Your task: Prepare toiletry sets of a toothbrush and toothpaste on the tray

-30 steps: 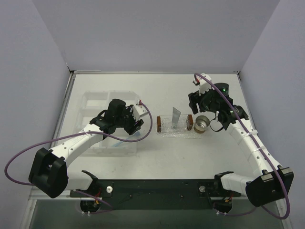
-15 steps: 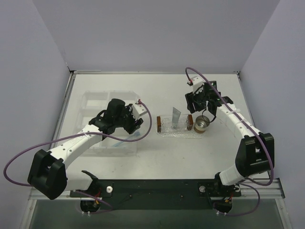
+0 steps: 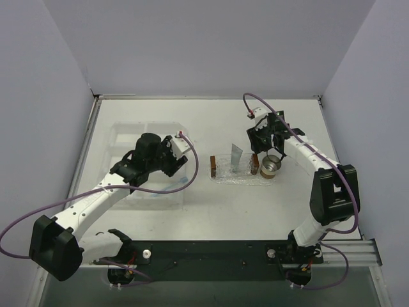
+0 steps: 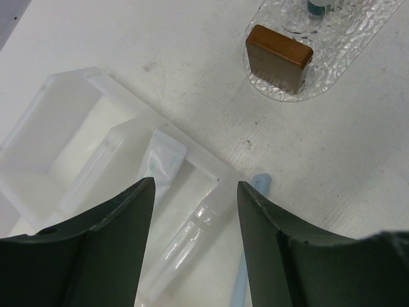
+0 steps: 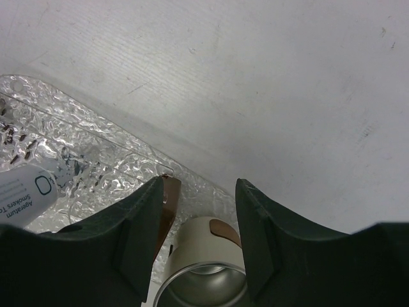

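a: how far along?
b: early, i'd say. on the table (image 3: 211, 214), the tray (image 3: 223, 174) carries 1 toothpaste (image 3: 236, 156), no brush yet.
a: the toothbrush (image 4: 261, 181)?
b: at the tray's 8 o'clock, beneath the left hand (image 4: 195, 192), spread wide, empty. right hand (image 5: 198, 192) closing, also empty.

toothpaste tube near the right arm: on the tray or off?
On. The toothpaste rests on the bumpy tray; the top external view shows it inside the tray's outline.
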`<state>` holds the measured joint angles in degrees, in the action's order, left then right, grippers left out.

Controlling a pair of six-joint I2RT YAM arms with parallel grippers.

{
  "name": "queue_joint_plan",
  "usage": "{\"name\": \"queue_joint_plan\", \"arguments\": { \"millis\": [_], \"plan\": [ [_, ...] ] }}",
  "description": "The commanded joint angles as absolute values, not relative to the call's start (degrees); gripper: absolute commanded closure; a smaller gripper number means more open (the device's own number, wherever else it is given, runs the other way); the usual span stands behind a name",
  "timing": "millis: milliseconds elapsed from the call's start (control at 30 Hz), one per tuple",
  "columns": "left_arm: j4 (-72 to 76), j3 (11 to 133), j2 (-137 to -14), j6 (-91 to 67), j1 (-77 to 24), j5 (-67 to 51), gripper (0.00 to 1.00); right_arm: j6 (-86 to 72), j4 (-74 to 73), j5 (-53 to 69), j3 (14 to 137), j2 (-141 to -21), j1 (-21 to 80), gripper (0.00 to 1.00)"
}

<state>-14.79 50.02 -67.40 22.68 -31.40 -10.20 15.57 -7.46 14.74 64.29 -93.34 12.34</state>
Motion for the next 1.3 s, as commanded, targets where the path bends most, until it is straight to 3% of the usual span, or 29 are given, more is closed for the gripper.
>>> {"name": "queue_joint_plan", "arguments": {
  "millis": [0,867,1267],
  "plan": [
    [-12.74,49.92,-65.57,23.64,-31.38,-8.26,0.36,16.87,-6.77,13.98,64.34,-93.25,12.04,0.57],
    [-12.39,48.16,-65.13,24.35,-31.11,-7.82,0.36,17.58,-7.03,14.59,60.47,-91.41,12.13,0.62],
    [-11.34,49.04,-67.23,24.17,-30.67,-3.78,0.36,17.23,-7.38,12.31,65.65,-89.22,12.04,0.50]
  ]
}}
